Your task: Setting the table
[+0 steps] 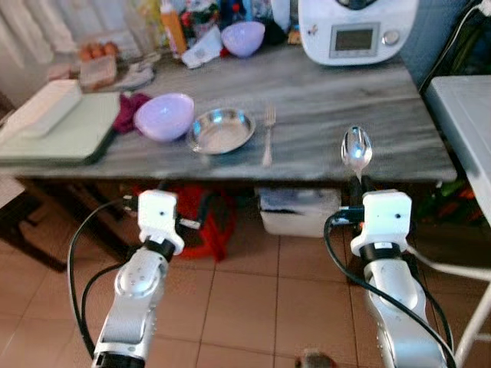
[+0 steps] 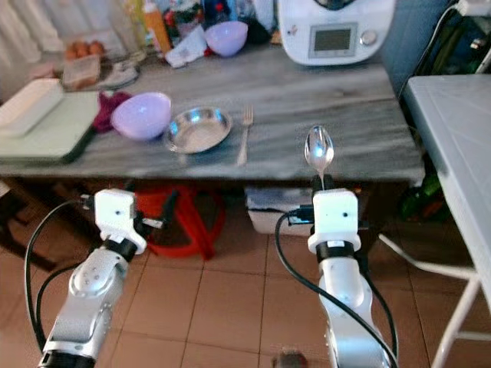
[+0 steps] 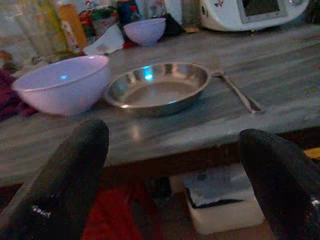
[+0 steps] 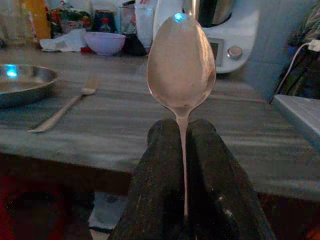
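A steel plate [image 1: 222, 130] lies on the grey table [image 1: 322, 100], with a fork [image 1: 268, 134] just to its right and a lilac bowl [image 1: 164, 116] to its left. My right gripper [image 1: 360, 182] is shut on a spoon [image 1: 357, 151], whose bowl points up at the table's front edge, right of the fork. In the right wrist view the spoon [image 4: 181, 65] stands upright between the two fingers [image 4: 160, 175]. My left gripper [image 3: 175, 180] hangs open in front of the table's front edge, facing the plate [image 3: 157, 90] and the bowl [image 3: 62, 82].
A green cutting board [image 1: 65, 130] with a white dish [image 1: 42, 107] takes the table's left end. A second lilac bowl [image 1: 243, 37], bottles and a white kitchen machine [image 1: 357, 31] stand at the back. A white table [image 1: 464, 115] is at the right. Boxes sit under the table.
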You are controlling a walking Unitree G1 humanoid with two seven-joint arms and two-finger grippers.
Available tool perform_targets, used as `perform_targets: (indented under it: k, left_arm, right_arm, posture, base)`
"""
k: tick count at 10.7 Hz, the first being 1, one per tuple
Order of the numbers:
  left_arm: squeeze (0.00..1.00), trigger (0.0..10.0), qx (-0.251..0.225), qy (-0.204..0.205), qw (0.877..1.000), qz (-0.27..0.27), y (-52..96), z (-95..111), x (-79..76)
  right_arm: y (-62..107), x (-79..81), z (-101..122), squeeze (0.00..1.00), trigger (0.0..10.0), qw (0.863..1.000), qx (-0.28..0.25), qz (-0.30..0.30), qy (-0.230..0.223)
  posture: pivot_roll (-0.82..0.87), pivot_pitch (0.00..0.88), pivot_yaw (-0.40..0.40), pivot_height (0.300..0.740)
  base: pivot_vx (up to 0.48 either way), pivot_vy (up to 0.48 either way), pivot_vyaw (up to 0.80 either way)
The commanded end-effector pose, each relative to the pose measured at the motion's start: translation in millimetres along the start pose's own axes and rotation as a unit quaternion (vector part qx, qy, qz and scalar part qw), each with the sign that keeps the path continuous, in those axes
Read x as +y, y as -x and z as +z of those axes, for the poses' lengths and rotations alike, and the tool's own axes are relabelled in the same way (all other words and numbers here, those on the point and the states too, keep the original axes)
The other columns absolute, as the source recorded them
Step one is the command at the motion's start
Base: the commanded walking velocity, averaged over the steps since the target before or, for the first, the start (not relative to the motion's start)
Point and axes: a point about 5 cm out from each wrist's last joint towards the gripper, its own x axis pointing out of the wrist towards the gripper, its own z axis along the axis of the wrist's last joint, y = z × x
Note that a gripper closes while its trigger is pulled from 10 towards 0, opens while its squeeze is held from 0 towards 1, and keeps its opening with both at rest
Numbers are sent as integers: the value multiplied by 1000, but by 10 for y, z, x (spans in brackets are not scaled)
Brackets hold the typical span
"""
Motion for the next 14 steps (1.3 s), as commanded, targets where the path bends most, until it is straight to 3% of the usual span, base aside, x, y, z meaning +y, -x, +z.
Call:
perform_targets:
  k: [1, 9, 12, 14]
  left_arm:
    - [0, 10000, 5, -4, 1000, 4, 38, -13, 24]
    - [0, 10000, 11, 0, 1000, -9, 75, -28, 3]
    - [0, 10000, 17, -27, 999, 21, 141, -41, 129]
    - [0, 10000, 32, -36, 999, 6, 283, -99, 176]
  right_arm:
    - [-8, 0, 58, 0, 10000, 1000, -14, -5, -4]
    - [-20, 43, 38, 0, 10000, 1000, -9, -7, -26]
    - [-30, 72, 17, 0, 10000, 999, -5, -6, -34]
    - [-67, 86, -3, 0, 10000, 999, 4, -12, -53]
  posture:
    - [-153, 144, 135, 740]
    - [-149, 133, 141, 740]
    - [-142, 124, 146, 740]
    - [-137, 130, 145, 740]
  base:
    - [360, 0, 0]
    - [344, 0, 0]
    - [0, 0, 0]
    - [0, 0, 0]
